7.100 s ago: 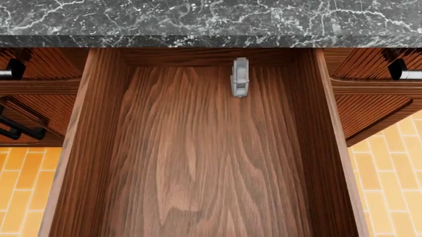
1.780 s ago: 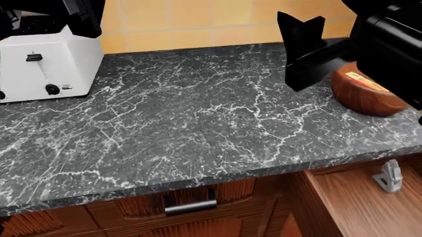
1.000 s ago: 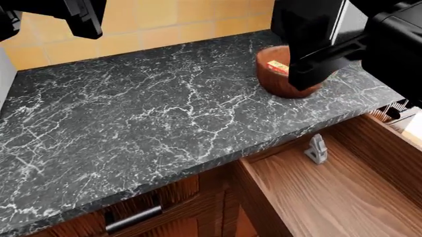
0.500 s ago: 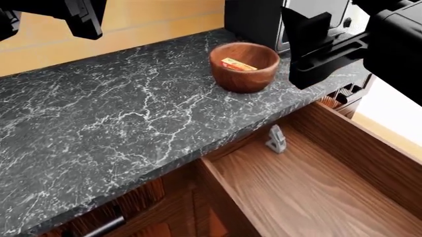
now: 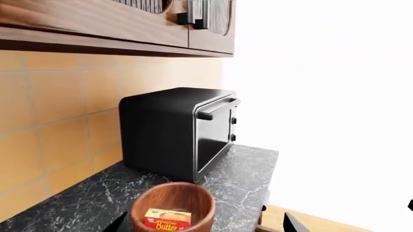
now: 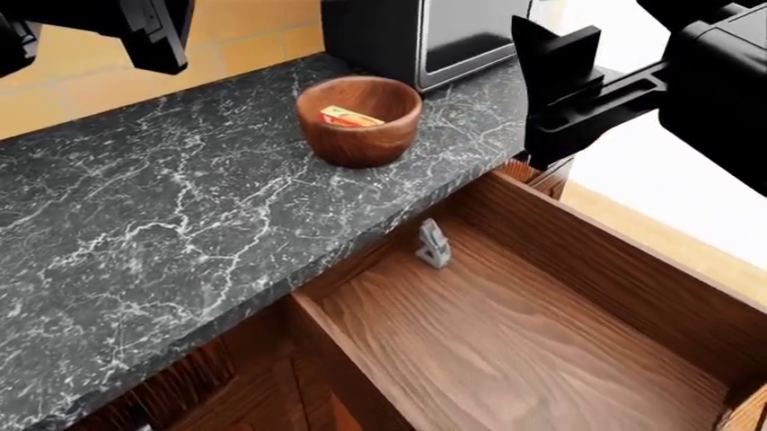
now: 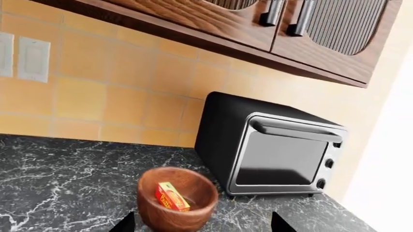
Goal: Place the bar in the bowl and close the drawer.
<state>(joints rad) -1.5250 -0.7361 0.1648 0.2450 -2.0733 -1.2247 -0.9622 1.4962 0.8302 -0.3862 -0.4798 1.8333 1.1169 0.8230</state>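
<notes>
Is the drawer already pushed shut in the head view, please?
No, the drawer stands pulled out below the countertop, its wooden floor exposed.

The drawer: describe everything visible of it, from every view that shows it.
The drawer shows properly only in the head view; its front and handle lie out of frame. It is pulled far out from under the dark marble countertop, wide and deep, with brown wood-grain floor and thick side walls. Its floor is bare except for a small grey metal piece standing near the back, just below the counter edge. Neither gripper touches it. The bowl stands on the counter above it.
</notes>
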